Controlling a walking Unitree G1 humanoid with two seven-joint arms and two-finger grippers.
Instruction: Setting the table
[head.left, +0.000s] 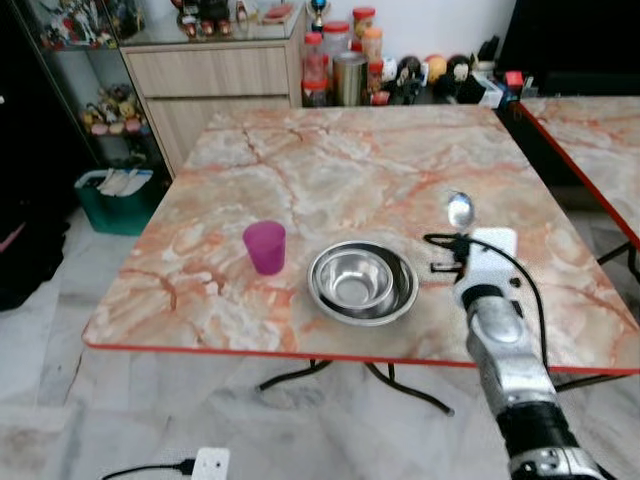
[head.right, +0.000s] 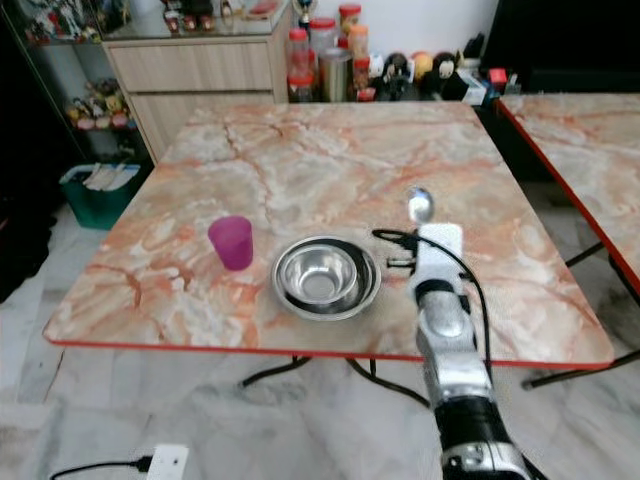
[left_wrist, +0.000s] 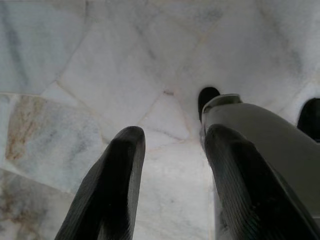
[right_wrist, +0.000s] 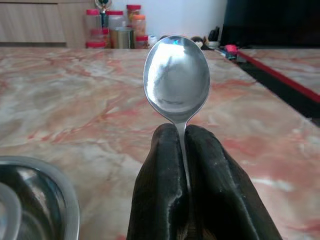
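Observation:
A steel spoon (right_wrist: 177, 80) is pinched by its handle in my right gripper (right_wrist: 182, 137), which is shut on it. Its bowl (head.left: 459, 209) points away from me, just above the marble table (head.left: 350, 160). The gripper hovers to the right of a steel bowl (head.left: 362, 281) that sits near the table's front edge. A purple cup (head.left: 265, 246) stands upright left of the bowl. My left gripper (left_wrist: 170, 150) hangs open over the pale floor tiles, with nothing between its fingers (left_wrist: 122, 175).
Jars and a steel canister (head.left: 349, 76) crowd a raised surface behind the table's far edge, beside a wooden cabinet (head.left: 215, 85). A second marble table (head.left: 590, 130) stands to the right. A green bin (head.left: 118, 200) sits at left.

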